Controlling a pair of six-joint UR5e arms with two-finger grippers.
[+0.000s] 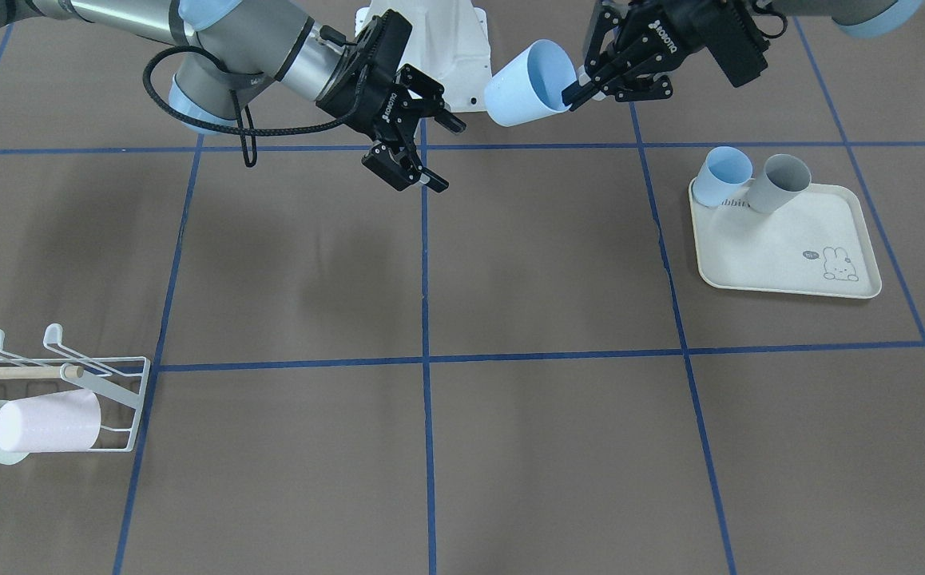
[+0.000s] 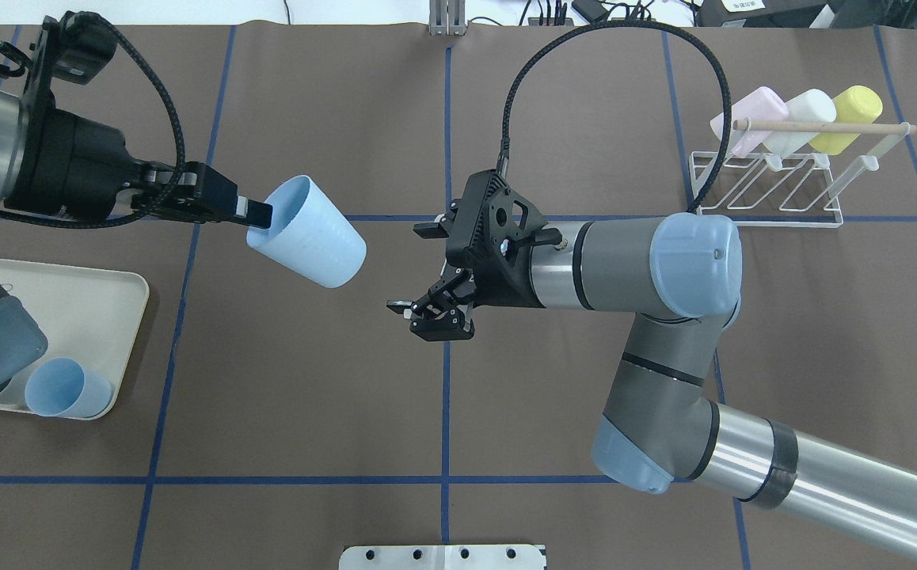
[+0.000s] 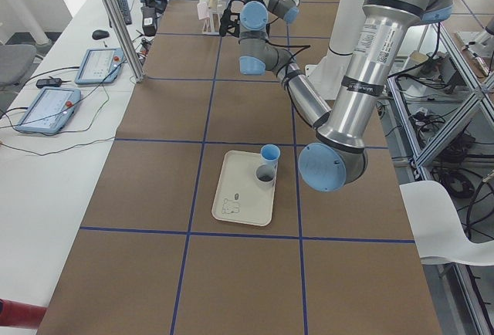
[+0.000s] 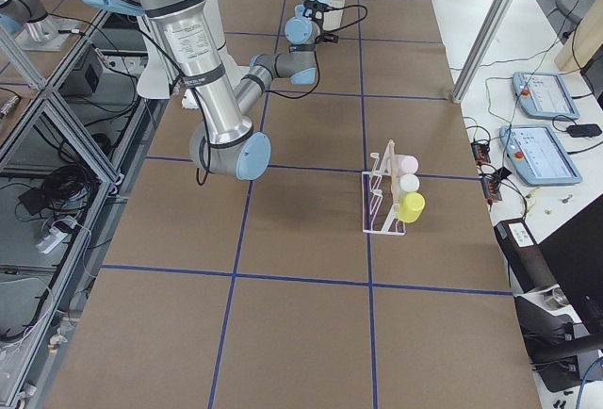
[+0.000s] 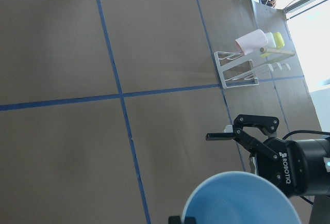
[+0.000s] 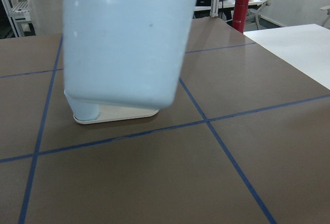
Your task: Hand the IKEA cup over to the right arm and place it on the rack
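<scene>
The IKEA cup (image 2: pixel 308 241), pale blue, hung tilted above the worktop (image 2: pixel 308 443), its rim pinched by the closed left pincer (image 2: pixel 259 214). The right pincer (image 2: pixel 411 267) stood wide open near the cup's base, not touching it. The rack (image 2: pixel 767 190) sat well apart.

Handover gap: we see open air between the held cup (image 2: pixel 308 237) and the wide-spread right gripper (image 2: pixel 405 267).
Rack (image 2: pixel 767 188): three cups (image 2: pixel 807 115) and a dowel (image 2: pixel 862 127) sit well away from our grippers.

Bright, even light, soft shadows; the close cup (image 6: pixel 124 38) looks blurred in the right wrist view.
</scene>
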